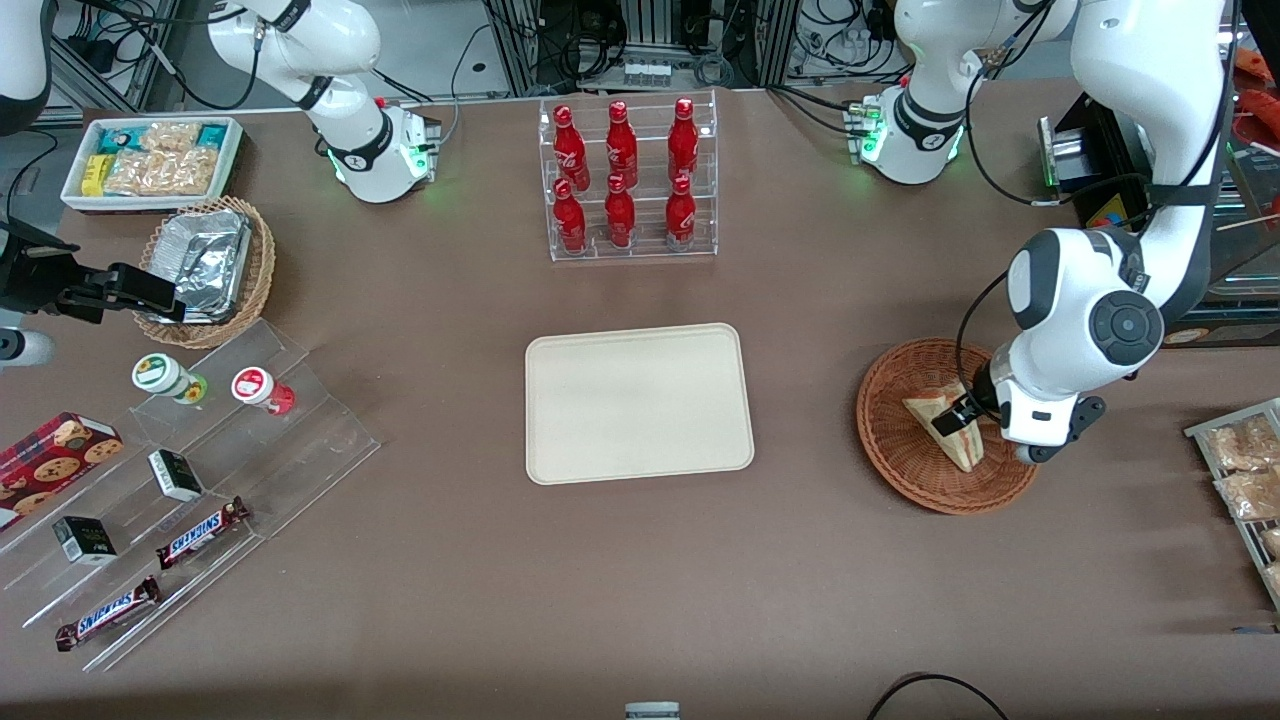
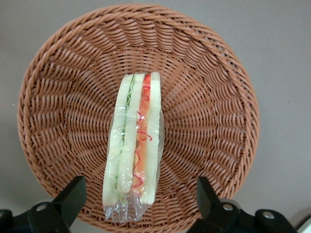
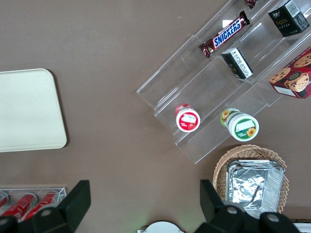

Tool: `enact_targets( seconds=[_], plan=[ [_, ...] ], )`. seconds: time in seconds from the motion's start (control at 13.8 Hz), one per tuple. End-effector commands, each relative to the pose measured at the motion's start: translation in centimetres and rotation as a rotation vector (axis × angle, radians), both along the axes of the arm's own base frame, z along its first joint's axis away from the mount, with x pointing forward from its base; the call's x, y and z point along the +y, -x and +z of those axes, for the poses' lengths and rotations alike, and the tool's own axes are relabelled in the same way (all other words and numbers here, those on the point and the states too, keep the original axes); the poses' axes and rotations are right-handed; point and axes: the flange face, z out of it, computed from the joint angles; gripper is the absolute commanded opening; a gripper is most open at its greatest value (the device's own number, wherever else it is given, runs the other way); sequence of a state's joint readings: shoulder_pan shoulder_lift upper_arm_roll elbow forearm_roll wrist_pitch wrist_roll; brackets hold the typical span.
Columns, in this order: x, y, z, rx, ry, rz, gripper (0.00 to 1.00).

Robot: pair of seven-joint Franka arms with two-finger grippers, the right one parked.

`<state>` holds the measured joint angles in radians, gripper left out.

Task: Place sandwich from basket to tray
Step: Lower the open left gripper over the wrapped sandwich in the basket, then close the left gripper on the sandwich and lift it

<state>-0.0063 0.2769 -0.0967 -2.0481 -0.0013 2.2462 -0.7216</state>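
Observation:
The sandwich (image 1: 945,428), a plastic-wrapped wedge of pale bread with red, orange and green filling, lies in the reddish-brown woven basket (image 1: 893,448) toward the working arm's end of the table. It also shows in the left wrist view (image 2: 133,145), lying on the basket's bottom (image 2: 204,97). My left gripper (image 1: 962,412) hangs just above the basket, open, with one finger (image 2: 73,196) on each side of the sandwich's wrapped end and well apart from it. The cream tray (image 1: 638,402) lies bare at the table's middle.
A clear rack of red bottles (image 1: 625,180) stands farther from the front camera than the tray. A rack of bagged snacks (image 1: 1245,480) sits at the table edge beside the basket. Toward the parked arm's end are a tan basket with a foil container (image 1: 205,265), a white snack bin (image 1: 150,160) and clear steps (image 1: 200,490) with snack items.

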Motion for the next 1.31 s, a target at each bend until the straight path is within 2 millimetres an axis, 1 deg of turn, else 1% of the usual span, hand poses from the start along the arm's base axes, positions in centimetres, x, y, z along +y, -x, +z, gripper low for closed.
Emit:
enact_targets(
  seconds=[0.0,0.22,0.36,0.44,0.58,0.65,0.73,0.8,0.87,0.94,1.09,1.16,1.23],
  plan=[
    [0.1,0.9,-1.6,-0.02,-0.009,0.015,1.0],
    [0.1,1.0,-3.3,-0.013,-0.006,0.015,1.0],
    [0.1,1.1,-4.1,-0.01,-0.005,0.015,1.0],
    [0.2,1.1,-4.3,-0.01,-0.006,0.02,0.87],
    [0.5,1.3,-4.5,-0.006,-0.009,0.033,0.2],
    [0.8,1.5,-4.7,-0.001,-0.011,0.036,0.0],
    [0.9,1.7,-4.7,0.0,-0.011,0.031,0.0],
    [0.9,1.7,-4.3,0.0,-0.012,0.025,0.0],
    [0.8,1.7,-3.2,-0.006,-0.013,0.02,0.0],
    [0.8,1.8,-2.0,0.005,-0.017,-0.002,0.0],
    [0.4,1.2,1.3,0.04,-0.019,-0.063,0.0],
    [-0.3,0.7,2.8,0.064,-0.019,-0.084,0.0],
    [-1.5,0.4,3.9,0.07,-0.018,-0.105,0.0]
  ],
)
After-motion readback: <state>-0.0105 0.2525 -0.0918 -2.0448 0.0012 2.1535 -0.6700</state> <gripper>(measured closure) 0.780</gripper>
